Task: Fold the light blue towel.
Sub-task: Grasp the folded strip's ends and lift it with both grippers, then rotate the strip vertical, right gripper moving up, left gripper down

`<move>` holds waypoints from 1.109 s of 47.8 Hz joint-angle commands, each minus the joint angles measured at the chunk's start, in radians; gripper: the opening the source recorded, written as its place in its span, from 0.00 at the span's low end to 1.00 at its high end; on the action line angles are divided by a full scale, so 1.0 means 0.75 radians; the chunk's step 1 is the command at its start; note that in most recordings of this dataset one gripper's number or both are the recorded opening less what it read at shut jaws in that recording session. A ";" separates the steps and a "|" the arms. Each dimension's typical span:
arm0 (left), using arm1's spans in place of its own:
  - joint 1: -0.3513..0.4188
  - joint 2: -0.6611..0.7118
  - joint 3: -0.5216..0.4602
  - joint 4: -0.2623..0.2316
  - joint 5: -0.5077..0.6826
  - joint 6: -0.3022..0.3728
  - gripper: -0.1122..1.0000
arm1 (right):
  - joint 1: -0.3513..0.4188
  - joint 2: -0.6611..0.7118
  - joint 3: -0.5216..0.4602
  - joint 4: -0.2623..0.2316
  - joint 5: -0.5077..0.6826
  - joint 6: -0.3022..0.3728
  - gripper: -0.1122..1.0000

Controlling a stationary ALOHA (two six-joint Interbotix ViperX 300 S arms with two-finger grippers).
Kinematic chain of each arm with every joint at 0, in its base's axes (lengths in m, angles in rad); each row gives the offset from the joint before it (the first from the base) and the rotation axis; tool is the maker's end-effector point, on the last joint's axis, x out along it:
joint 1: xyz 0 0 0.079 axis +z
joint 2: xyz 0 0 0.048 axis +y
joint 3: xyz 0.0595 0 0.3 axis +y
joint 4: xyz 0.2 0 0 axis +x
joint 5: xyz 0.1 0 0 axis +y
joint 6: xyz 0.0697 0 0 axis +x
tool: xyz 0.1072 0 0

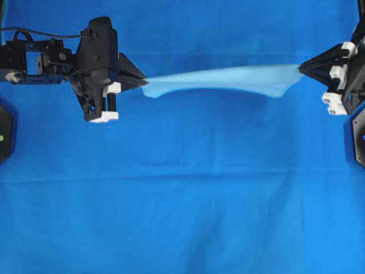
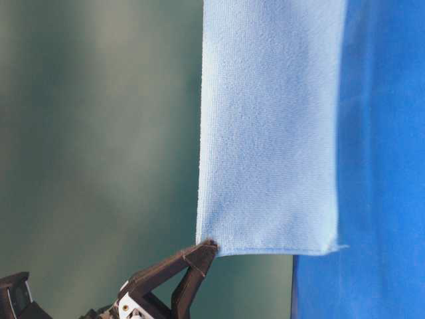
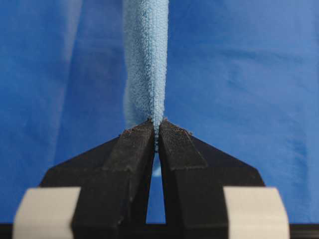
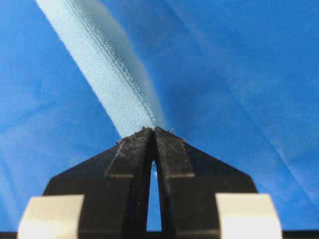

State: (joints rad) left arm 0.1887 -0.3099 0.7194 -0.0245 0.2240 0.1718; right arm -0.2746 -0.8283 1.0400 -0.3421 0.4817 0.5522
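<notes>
Black fingertips of the left tool (image 3: 157, 130) fill the near edge of the left wrist view, pressed together on a corner of the light blue towel (image 1: 225, 80); the right tool (image 4: 153, 130) is likewise clamped on the opposite corner, along the stitched hem. Seen from overhead, the towel is strung between the two tools, lifted clear of the darker blue table cloth (image 1: 182, 217) that covers the table, and it looks like a narrow band because it hangs edge-on to that camera. The table-level view shows the cloth hanging as a flat sheet, one corner pinched, the corner beside it free. As for progress, I judge the pick-up and spreading done: both corners are secured and the cloth is taut. No crease is visible, so the fold itself, laying one half over the other and releasing, is still to do.
</notes>
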 commanded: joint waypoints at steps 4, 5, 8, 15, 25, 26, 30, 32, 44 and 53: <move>-0.025 -0.020 -0.010 -0.002 -0.006 -0.010 0.12 | -0.004 0.045 -0.027 -0.004 -0.004 -0.002 0.12; -0.031 -0.020 -0.010 -0.002 -0.006 -0.014 0.12 | -0.006 0.049 -0.027 -0.006 -0.006 -0.002 0.12; -0.057 -0.018 -0.010 -0.002 -0.006 -0.022 0.12 | -0.014 0.070 -0.029 -0.010 -0.014 -0.002 0.12; -0.145 -0.006 -0.016 -0.002 -0.025 -0.033 0.12 | -0.078 0.131 -0.039 -0.051 -0.074 0.000 0.12; -0.311 0.043 -0.047 -0.002 -0.151 -0.045 0.12 | -0.207 0.250 -0.088 -0.139 -0.219 0.000 0.12; -0.325 0.051 -0.051 -0.002 -0.164 -0.045 0.12 | -0.217 0.266 -0.096 -0.145 -0.235 0.000 0.12; -0.368 0.094 -0.074 -0.002 -0.211 -0.045 0.12 | -0.250 0.337 -0.139 -0.164 -0.299 -0.004 0.12; -0.387 0.119 -0.088 -0.002 -0.231 -0.045 0.12 | -0.260 0.380 -0.166 -0.174 -0.331 -0.004 0.12; -0.485 0.282 -0.217 -0.002 -0.305 -0.043 0.12 | -0.274 0.671 -0.393 -0.247 -0.464 -0.006 0.12; -0.534 0.380 -0.299 -0.002 -0.382 -0.002 0.12 | -0.272 0.843 -0.567 -0.274 -0.489 -0.008 0.12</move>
State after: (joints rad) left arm -0.1703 -0.0276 0.5369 -0.0245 -0.0353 0.1580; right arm -0.4663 -0.2270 0.6842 -0.5338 0.1212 0.5446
